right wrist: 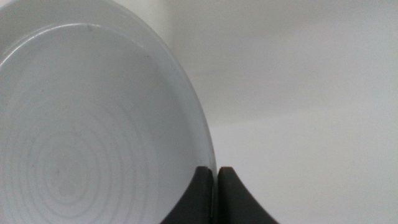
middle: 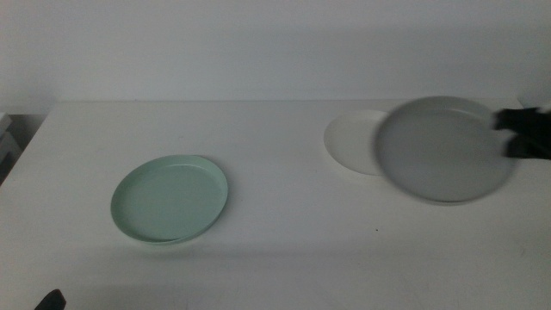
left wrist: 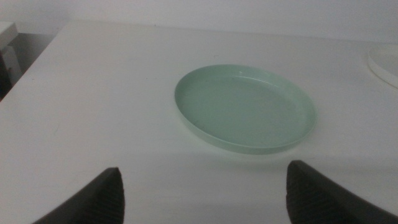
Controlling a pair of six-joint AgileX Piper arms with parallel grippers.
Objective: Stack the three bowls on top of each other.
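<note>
The mint green bowl point(middle: 170, 201) sits on the table at the left; it also shows in the left wrist view point(left wrist: 245, 106). The white bowl point(middle: 352, 141) lies at the right rear, partly covered by the grey bowl point(middle: 443, 150). My right gripper point(middle: 510, 133) is shut on the grey bowl's right rim and holds it tilted above the table, partly over the white bowl. In the right wrist view my jaws pinch the grey bowl's rim point(right wrist: 93, 130). My left gripper point(left wrist: 202, 193) is open and empty, low at the front left, short of the green bowl.
The white table point(middle: 284, 258) runs to a pale wall at the back. A dark edge of furniture point(middle: 7, 138) shows beyond the table's left side. A sliver of the white bowl point(left wrist: 387, 64) shows in the left wrist view.
</note>
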